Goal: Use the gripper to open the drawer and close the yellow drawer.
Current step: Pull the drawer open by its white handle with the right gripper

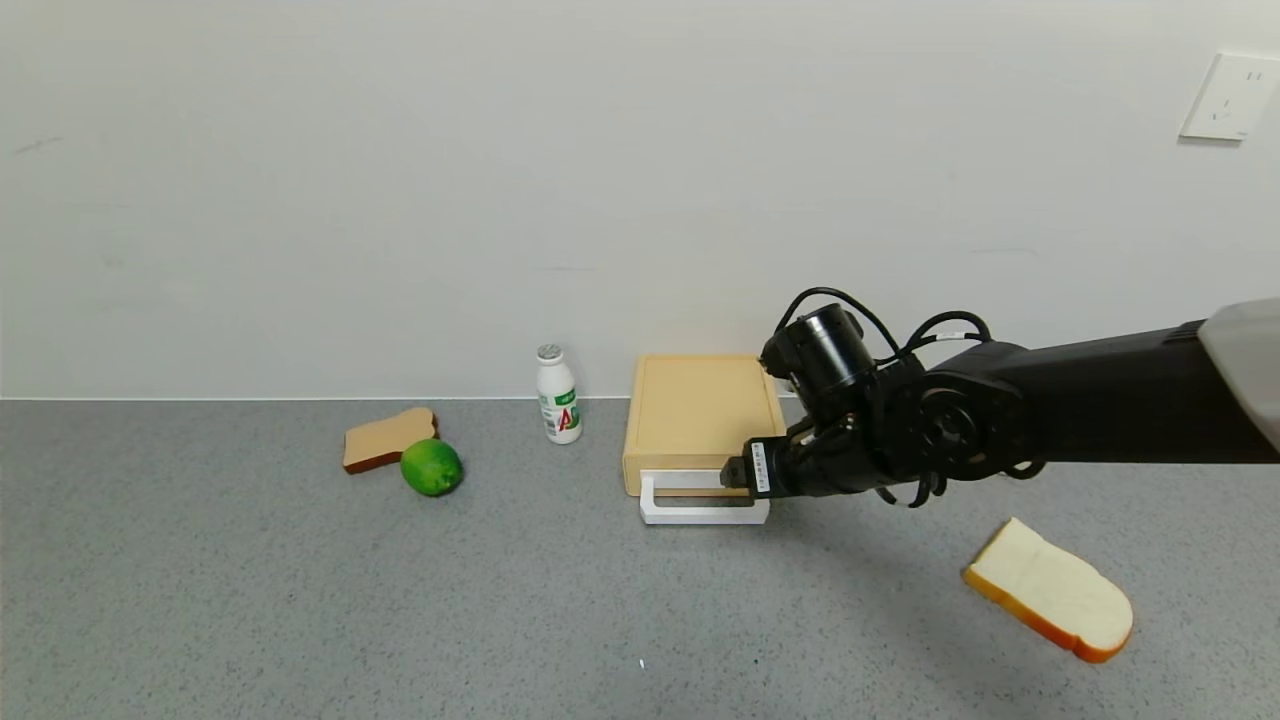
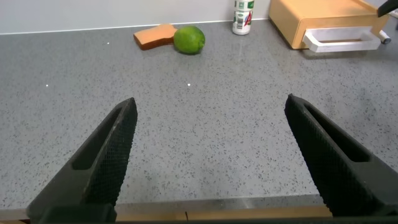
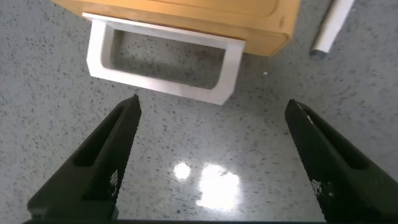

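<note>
The yellow drawer is a low pale yellow-tan case by the back wall, with its tray pushed in and its white loop handle sticking out at the front. My right gripper hangs just above the right end of the handle, open and empty. In the right wrist view the handle and the drawer front lie just beyond my open right gripper, not touching it. My left gripper is open and empty over bare table, far from the drawer.
A white bottle stands left of the drawer. A green lime and a brown toast slice lie further left. A white bread slice lies at the front right. The wall is close behind the drawer.
</note>
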